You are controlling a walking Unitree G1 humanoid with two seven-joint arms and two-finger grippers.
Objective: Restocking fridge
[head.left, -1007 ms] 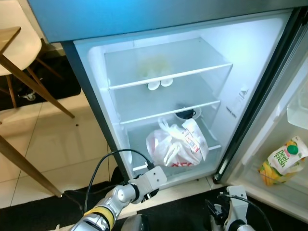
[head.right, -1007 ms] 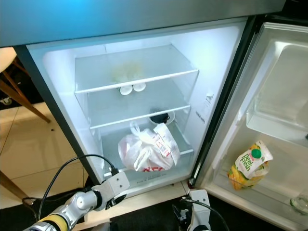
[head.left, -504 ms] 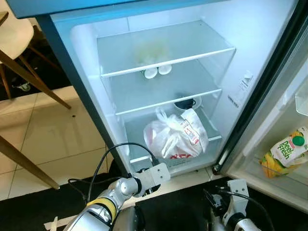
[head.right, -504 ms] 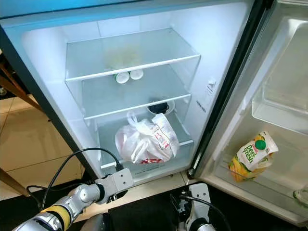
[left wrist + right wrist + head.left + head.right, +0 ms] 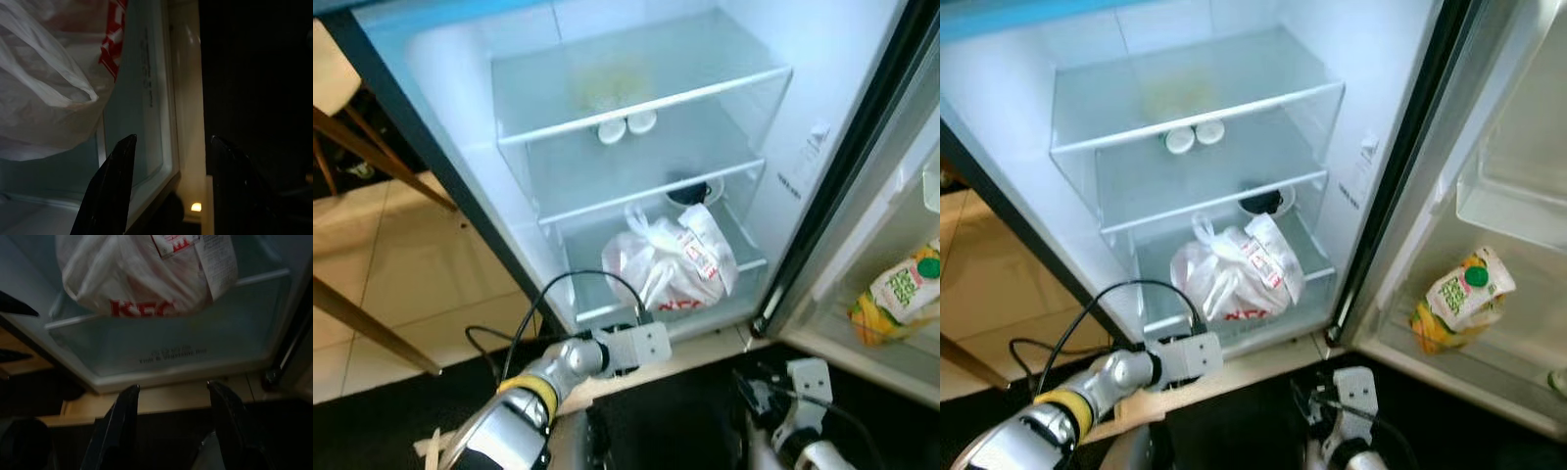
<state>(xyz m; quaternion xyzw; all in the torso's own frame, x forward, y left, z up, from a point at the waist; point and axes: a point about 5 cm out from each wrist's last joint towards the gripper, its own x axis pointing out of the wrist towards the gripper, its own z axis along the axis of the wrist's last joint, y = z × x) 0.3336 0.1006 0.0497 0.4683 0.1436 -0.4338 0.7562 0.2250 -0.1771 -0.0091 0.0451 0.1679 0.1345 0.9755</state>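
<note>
Left wrist view: white bag (image 5: pixel 44 83) just beyond empty, spread left gripper (image 5: pixel 171 188).

Open fridge (image 5: pixel 440 166) across the centre and upper frame, its door (image 5: pixel 1518 147) swung out at right. Upper shelf (image 5: pixel 636 103) near the top centre; two small tubs (image 5: pixel 626 125) side by side on the middle shelf (image 5: pixel 646 191) beneath it. A bowl (image 5: pixel 690 191) sits at the back of the lowest level, right of centre, behind a tied plastic bag (image 5: pixel 671 269) resting on the drawer cover (image 5: pixel 749 264). A juice carton (image 5: pixel 1459 299) lies tilted in the door bin at lower right. Chair legs (image 5: pixel 372 157) and floor tiles (image 5: pixel 421 284) at left.
</note>
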